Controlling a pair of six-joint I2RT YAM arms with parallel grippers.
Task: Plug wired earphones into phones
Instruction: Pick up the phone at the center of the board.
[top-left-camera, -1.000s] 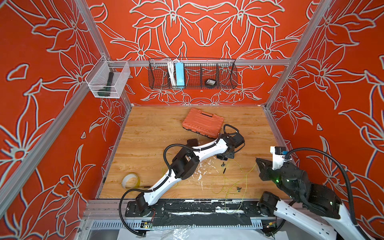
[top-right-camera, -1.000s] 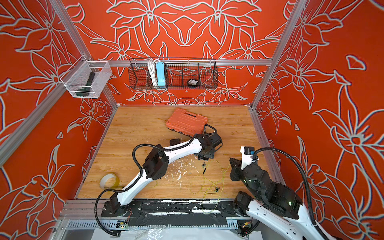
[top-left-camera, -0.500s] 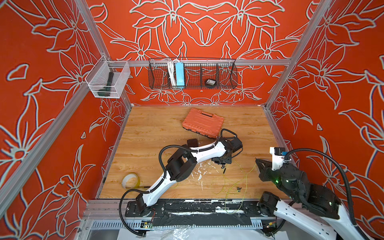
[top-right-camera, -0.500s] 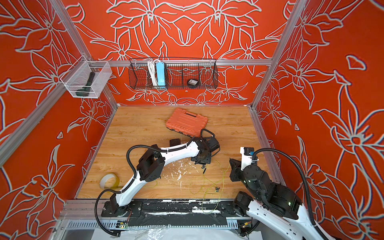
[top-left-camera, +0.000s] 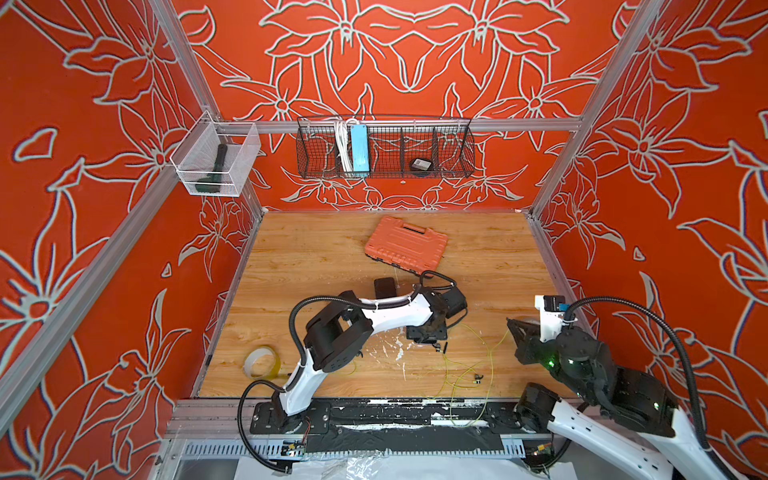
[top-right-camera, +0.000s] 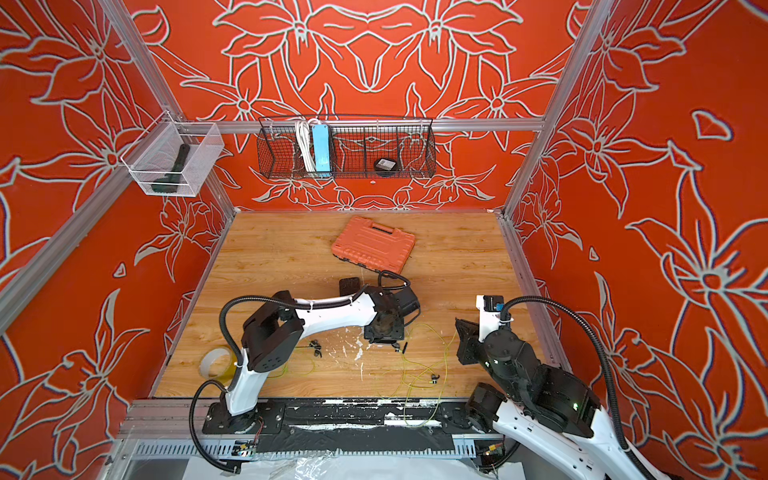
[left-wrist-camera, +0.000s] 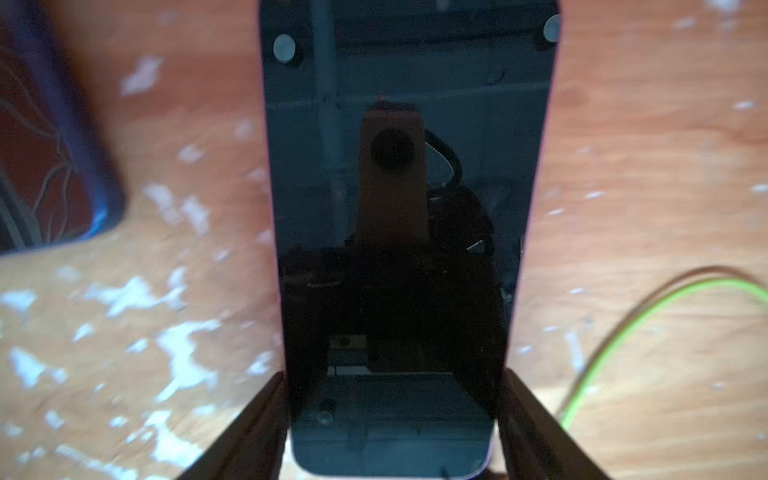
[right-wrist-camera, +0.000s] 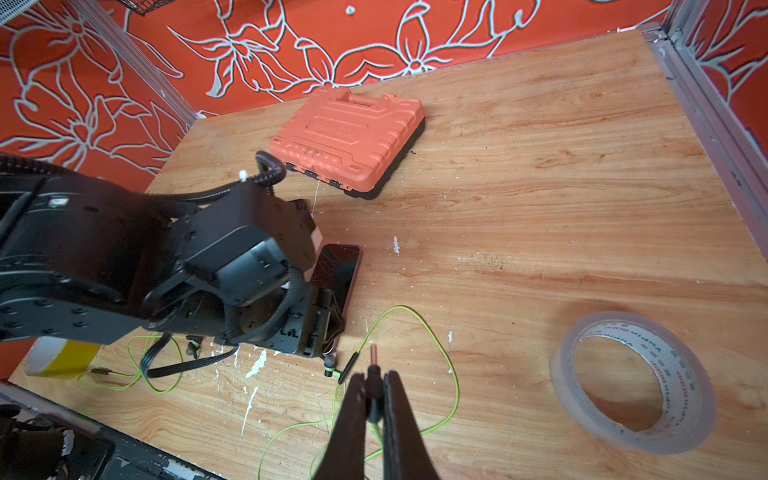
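In the left wrist view, one of the phones (left-wrist-camera: 399, 208) lies flat on the wooden floor between the fingers of my left gripper (left-wrist-camera: 393, 376), which press on its two long edges. Both top views show that gripper (top-left-camera: 428, 332) (top-right-camera: 384, 330) pointing down at mid-floor, hiding the phone. The second phone (top-left-camera: 384, 286) lies just behind the left arm. My right gripper (right-wrist-camera: 375, 380) is shut on the black plug (right-wrist-camera: 373, 353) of one set of wired earphones (top-left-camera: 461, 365), its metal tip pointing at the gripped phone (right-wrist-camera: 338, 266). Another set (top-right-camera: 311, 347) lies by the left elbow.
An orange ribbed case (top-left-camera: 405, 245) lies toward the back wall. A tape roll (top-left-camera: 261, 362) sits at the front left, and a clear tape roll (right-wrist-camera: 631, 382) lies beside the right gripper. A wire basket (top-left-camera: 384, 151) and a clear bin (top-left-camera: 212, 164) hang on the walls.
My left arm has swung toward the front and stayed low over the phone, and its jaws have narrowed onto it. The right arm has barely moved.
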